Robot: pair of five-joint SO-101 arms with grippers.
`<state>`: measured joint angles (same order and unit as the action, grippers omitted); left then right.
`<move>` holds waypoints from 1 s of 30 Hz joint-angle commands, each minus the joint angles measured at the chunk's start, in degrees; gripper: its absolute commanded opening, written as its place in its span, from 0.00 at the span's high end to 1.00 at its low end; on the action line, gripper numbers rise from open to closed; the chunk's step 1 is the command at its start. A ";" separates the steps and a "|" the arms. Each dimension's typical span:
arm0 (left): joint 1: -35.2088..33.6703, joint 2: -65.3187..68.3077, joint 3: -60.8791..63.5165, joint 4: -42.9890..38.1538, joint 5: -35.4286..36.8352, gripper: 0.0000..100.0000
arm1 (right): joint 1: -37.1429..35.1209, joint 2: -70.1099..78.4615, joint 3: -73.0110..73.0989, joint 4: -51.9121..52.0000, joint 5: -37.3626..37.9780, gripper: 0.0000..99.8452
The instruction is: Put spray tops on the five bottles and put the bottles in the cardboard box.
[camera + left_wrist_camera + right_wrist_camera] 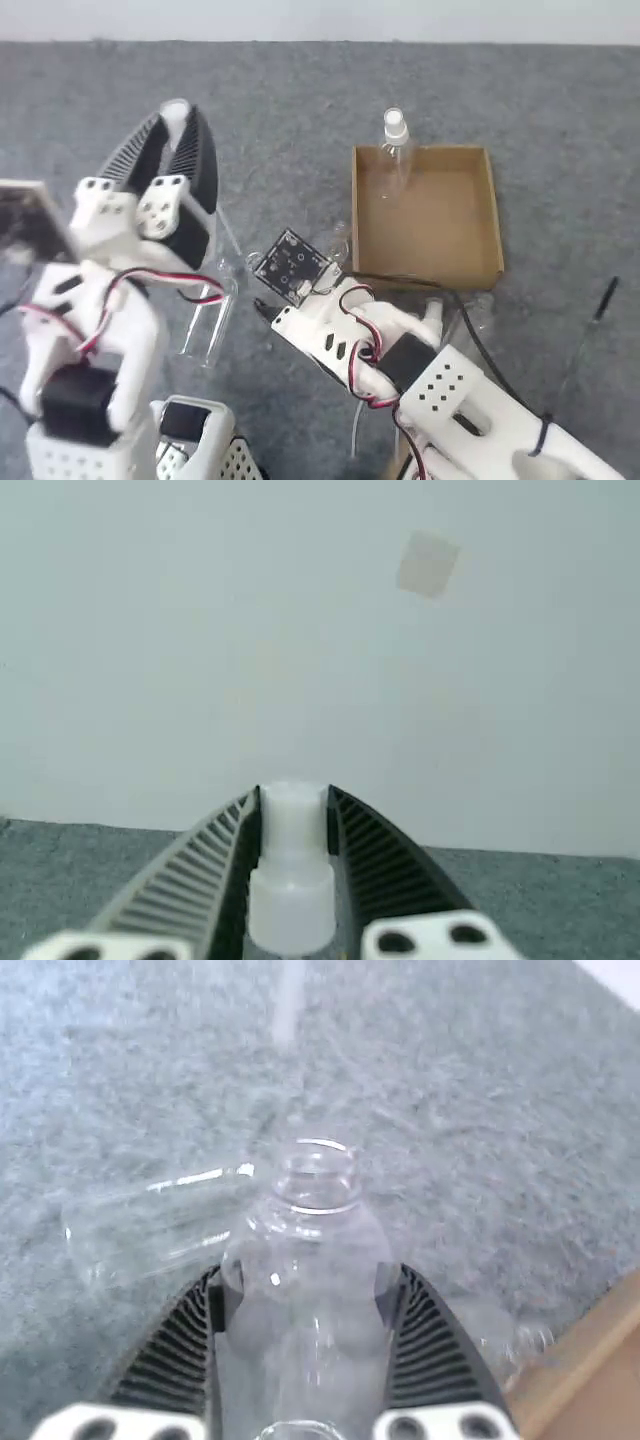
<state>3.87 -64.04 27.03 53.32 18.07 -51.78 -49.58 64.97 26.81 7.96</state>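
**Gripping on both sides**

Pinching a white plastic spray top [292,880] between the black ribbed fingers [190,890] of the left claw [293,795], shut tight on the top's neck, with its rounded head poking just past the fingertips. Raised off the grey carpet [300,110] and aimed at a pale wall [300,630] straight ahead of that claw.

Clasping a clear plastic bottle [305,1260] around its body in the right claw [308,1280], closed against both flanks, with the open, uncapped neck pointing out beyond the fingertips. Facing a second clear bottle [150,1220], lying on its side on the carpet just ahead of the right claw and off to one side, near the held one; cannot tell whether touching it. Flanked on the opposite side by a corner of the shallow brown cardboard box [600,1390], close beside the claw.

Looking down from above into that box: finding one capped bottle [397,150], upright with a white sprayer on top, at a far corner, well beyond the right claw and apart from the left one.
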 commanded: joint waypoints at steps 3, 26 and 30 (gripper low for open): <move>-0.09 -0.88 3.56 -2.81 0.44 0.99 | -0.66 -3.38 1.41 -7.16 -1.05 0.99; 4.31 -0.97 8.84 6.59 3.52 0.99 | -0.40 -11.38 5.54 -8.40 -8.44 0.99; 4.84 -0.97 9.71 9.14 3.43 0.99 | -0.31 -11.38 7.56 -13.49 -8.62 0.99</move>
<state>8.26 -63.87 36.09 60.53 21.14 -51.96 -58.29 72.26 17.05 0.40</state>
